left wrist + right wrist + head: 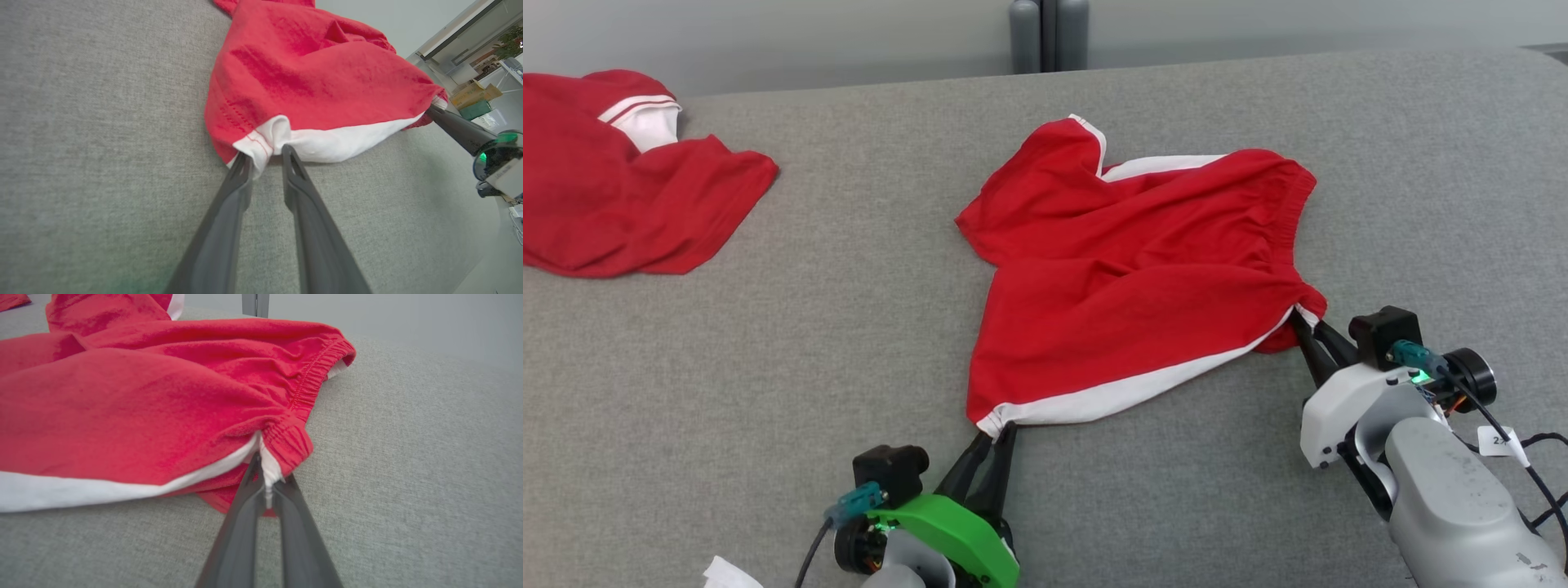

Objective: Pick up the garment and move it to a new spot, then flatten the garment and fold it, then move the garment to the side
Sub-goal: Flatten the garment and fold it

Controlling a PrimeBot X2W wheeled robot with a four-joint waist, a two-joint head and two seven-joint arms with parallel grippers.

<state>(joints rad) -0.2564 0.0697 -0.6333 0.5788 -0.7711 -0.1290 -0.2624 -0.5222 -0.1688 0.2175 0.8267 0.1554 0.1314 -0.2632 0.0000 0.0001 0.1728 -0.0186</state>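
Note:
The garment (1127, 269) is a pair of red shorts with white side stripes, lying spread on the grey padded surface (849, 327). My left gripper (996, 429) is at the near leg-hem corner. In the left wrist view the white hem of the garment (318, 73) is bunched between the two fingers of the left gripper (265, 154), touching both. My right gripper (1303, 322) is at the waistband's near corner. The right wrist view shows the right gripper (267, 482) shut on the white seam of the garment (122, 416) below the elastic band.
A second red and white garment (613, 196) lies crumpled at the far left of the surface. Grey posts (1049, 33) stand behind the back edge. A white scrap (727, 572) lies at the bottom left. Boxes and shelving (478, 98) show beyond the right gripper's fingers (457, 126).

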